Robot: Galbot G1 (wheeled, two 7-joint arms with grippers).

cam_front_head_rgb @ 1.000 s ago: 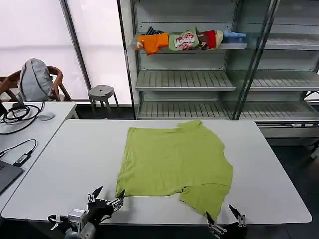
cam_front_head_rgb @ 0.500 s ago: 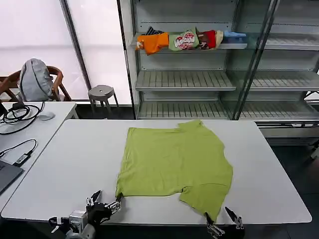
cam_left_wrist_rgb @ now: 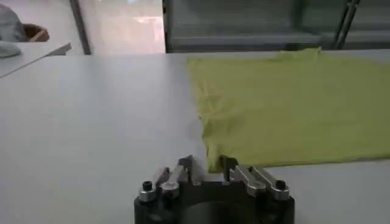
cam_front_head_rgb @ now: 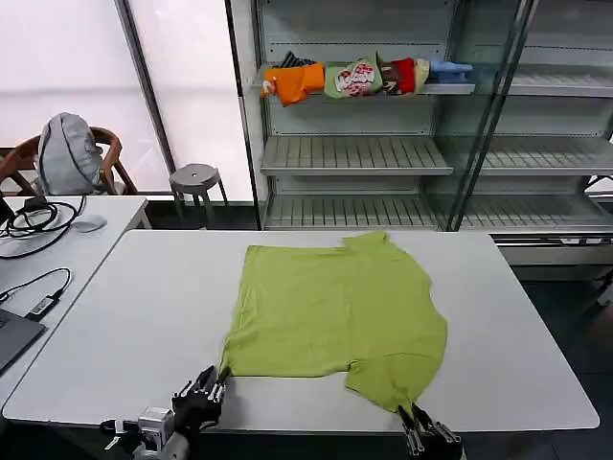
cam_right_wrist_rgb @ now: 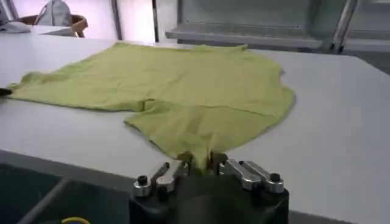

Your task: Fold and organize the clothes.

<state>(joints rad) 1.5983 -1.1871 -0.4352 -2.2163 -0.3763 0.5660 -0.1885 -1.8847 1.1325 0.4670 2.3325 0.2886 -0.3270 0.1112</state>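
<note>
Lime-green short-sleeved cotton T-shirt (cam_front_head_rgb: 337,316) lies spread flat on the white table (cam_front_head_rgb: 124,316); left gripper (cam_front_head_rgb: 210,385) is pinched closed on its near left corner; right gripper (cam_front_head_rgb: 415,422) is closed on its near right corner at the table's front edge.

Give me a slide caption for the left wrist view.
Left gripper closed on the near corner of the lime-green T-shirt lying flat on the white table.

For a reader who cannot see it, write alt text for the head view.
A lime-green T-shirt lies spread flat on a white table. At the near edge, the left gripper pinches its near-left corner and the right gripper pinches its near-right tip. Behind, a metal shelf holds bundled garments.
</note>
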